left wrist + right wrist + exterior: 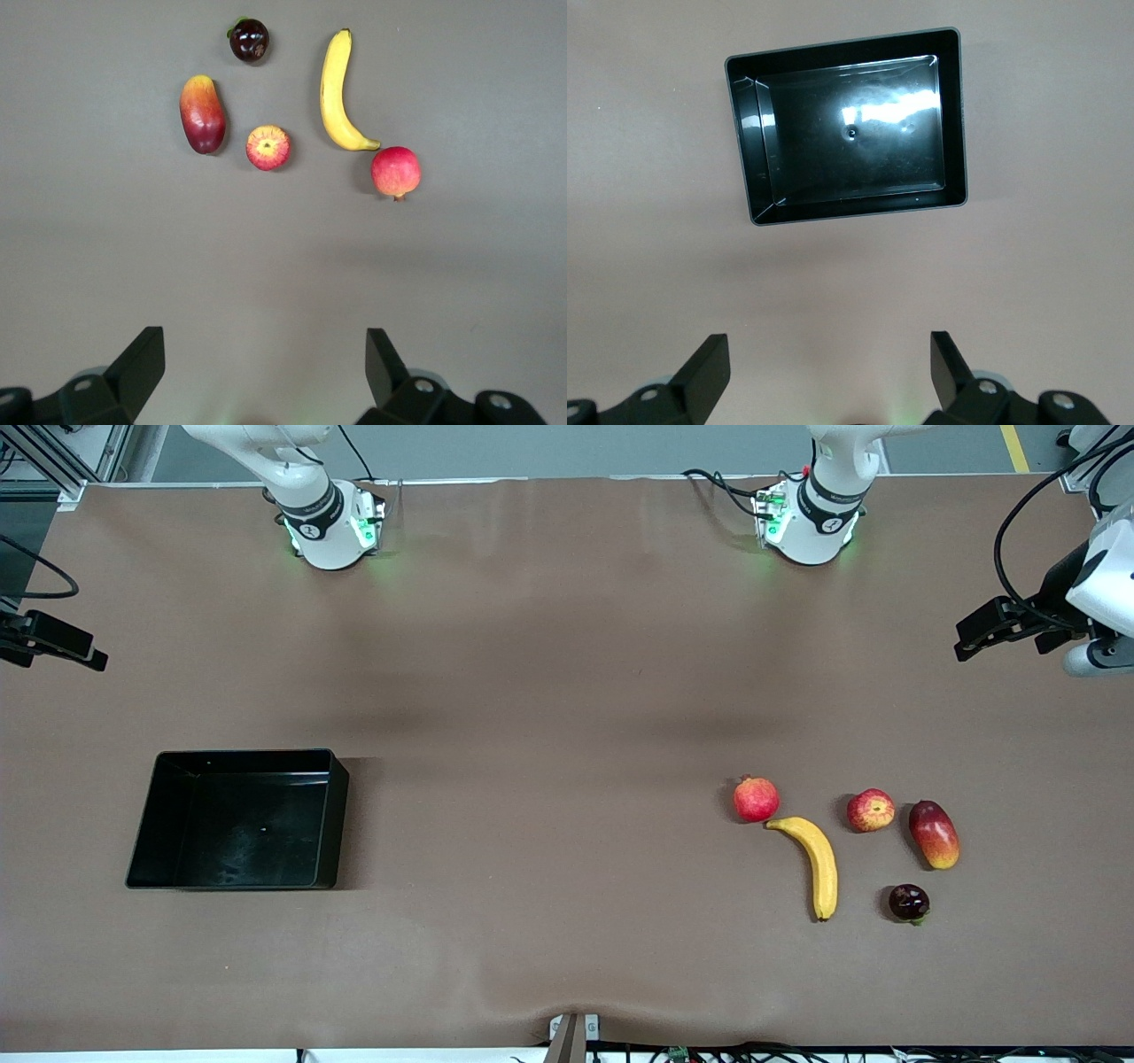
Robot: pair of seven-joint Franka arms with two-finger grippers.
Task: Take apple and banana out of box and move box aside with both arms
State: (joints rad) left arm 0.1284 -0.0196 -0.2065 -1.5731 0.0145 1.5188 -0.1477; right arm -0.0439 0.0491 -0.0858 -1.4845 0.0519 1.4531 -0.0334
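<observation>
The box is a shallow glossy black tray [239,819] [859,150] lying empty toward the right arm's end of the table. The yellow banana [817,864] [335,93] and the small red-and-yellow apple [870,810] [268,147] lie toward the left arm's end, apart from each other. My left gripper [974,638] [266,354] hangs high over bare table short of the fruits, open and holding nothing. High over bare table beside the tray, my right gripper [84,654] [830,354] is open too, with nothing between its fingers.
A red pomegranate [756,799] [395,172] sits at the banana's stem end. An oblong red-and-yellow mango [934,833] [202,113] lies beside the apple. A small dark round fruit [909,902] [249,40] lies nearer the front camera. Brown cloth covers the table.
</observation>
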